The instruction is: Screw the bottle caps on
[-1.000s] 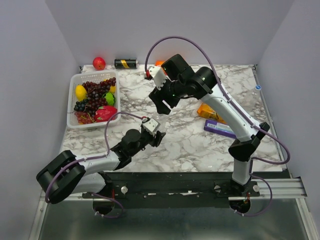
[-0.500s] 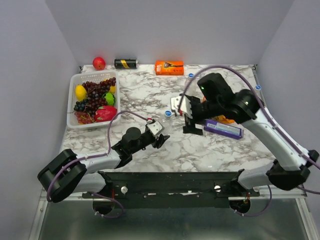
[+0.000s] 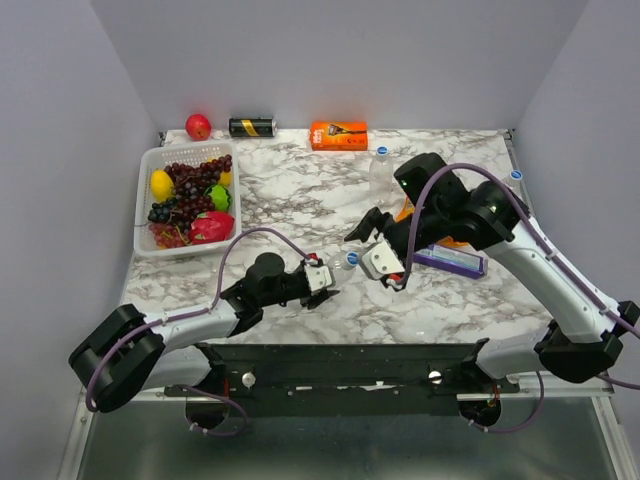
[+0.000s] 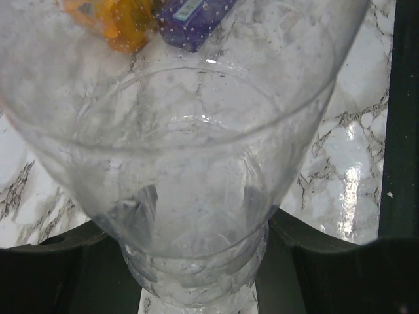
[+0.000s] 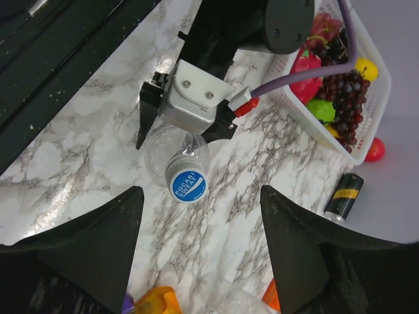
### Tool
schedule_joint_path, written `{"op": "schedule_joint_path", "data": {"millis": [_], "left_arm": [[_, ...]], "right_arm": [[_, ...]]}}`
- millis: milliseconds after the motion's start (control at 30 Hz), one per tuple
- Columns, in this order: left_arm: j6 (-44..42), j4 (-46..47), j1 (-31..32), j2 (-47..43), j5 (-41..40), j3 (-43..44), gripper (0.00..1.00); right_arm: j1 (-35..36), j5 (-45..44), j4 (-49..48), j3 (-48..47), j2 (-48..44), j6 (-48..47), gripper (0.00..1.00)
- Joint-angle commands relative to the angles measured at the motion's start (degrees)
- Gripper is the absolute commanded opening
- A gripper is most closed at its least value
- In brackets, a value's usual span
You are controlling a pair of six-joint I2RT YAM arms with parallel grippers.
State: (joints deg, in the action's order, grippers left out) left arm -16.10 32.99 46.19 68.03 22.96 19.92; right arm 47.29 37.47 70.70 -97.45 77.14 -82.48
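Nearest me, the left arm lay low over the front of the table (image 3: 285, 195). Its left claw (image 5: 182, 139) was clenched on the lower body of a clear bottle (image 5: 171, 156), with 1 finger on each side. Through the left wrist camera the bottle's wall filled almost everything, and dark pads showed pressed against it. The bottle was in the front half of the marble, near the middle. A blue cap (image 5: 186, 185) with white lettering sat on its neck; whether it was screwed tight I could not tell. Above it the right claw (image 5: 200, 193) hung released, its 2 fingers (image 5: 91, 248) spread wide on either side of the cap without touching it.

Behind the right claw a purple box (image 3: 447, 260) lay flat, with an orange packet (image 5: 157, 301) just beside it, partly hidden by the arm. Off to the left stood a white basket (image 3: 141, 200) holding grapes and other fruit. Farther back, another bottle (image 3: 379, 180) stood upright with a 2nd cap (image 3: 382, 151) on top. A 3rd cap (image 3: 516, 174) sat on another clear bottle at the right edge of the table. Along the far wall lay an orange box (image 3: 338, 134), a black-and-gold can (image 3: 251, 127) and a red apple (image 3: 198, 126).
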Motion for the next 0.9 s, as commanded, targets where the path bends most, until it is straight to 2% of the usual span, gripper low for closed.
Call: {"op": "schedule_joint_path", "data": {"millis": [0,233,467,700,867], "left_arm": [[-3.85,-2.14,-0.23,-1.67,2.26,1.0,0.0],[-6.49,-3.73,-0.23,-2.55,2.27,1.26,0.0],[-5.53,-3.99,-0.31,-2.9,1.04,0.91,0.0],[-3.94,-2.58,-1.46,-2.2,0.33,0.82,0.0],[-4.91,-2.41,-1.55,-1.76,0.94,1.52,0.0]], "right_arm": [[-0.09,4.36,14.62,-3.71,2.74,-12.96,0.78],[-0.09,4.01,14.38,-3.36,4.59,-15.95,0.77],[-0.09,1.73,16.67,-1.43,4.77,-18.94,0.75],[-0.09,-0.12,16.67,3.58,2.92,-16.49,0.75],[-0.09,-0.03,16.32,1.22,6.17,-11.32,0.77]]}}
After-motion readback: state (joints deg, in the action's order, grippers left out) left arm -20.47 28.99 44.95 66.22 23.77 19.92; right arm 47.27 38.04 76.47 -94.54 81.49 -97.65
